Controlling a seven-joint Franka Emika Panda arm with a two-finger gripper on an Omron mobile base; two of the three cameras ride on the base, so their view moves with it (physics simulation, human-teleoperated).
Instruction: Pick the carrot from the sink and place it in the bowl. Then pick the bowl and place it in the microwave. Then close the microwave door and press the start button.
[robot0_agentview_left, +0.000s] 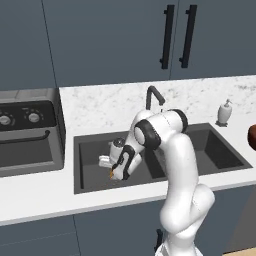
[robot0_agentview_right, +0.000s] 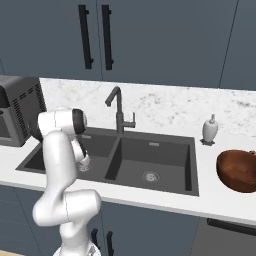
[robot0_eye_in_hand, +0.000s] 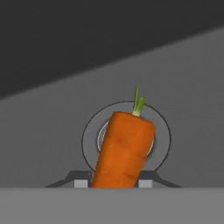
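Gripping the carrot (hand view), tool in sink.

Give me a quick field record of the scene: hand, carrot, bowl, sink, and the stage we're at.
hand: low in the left basin of the sink, fingers closed on the carrot
carrot: between the fingertips, leafy end pointing away from the hand, over the round drain
bowl: reddish-brown, on the counter right of the sink, nothing in it
soap dispenser: on the counter behind the sink's right corner
stage: carrot gripped, not yet carried to the bowl
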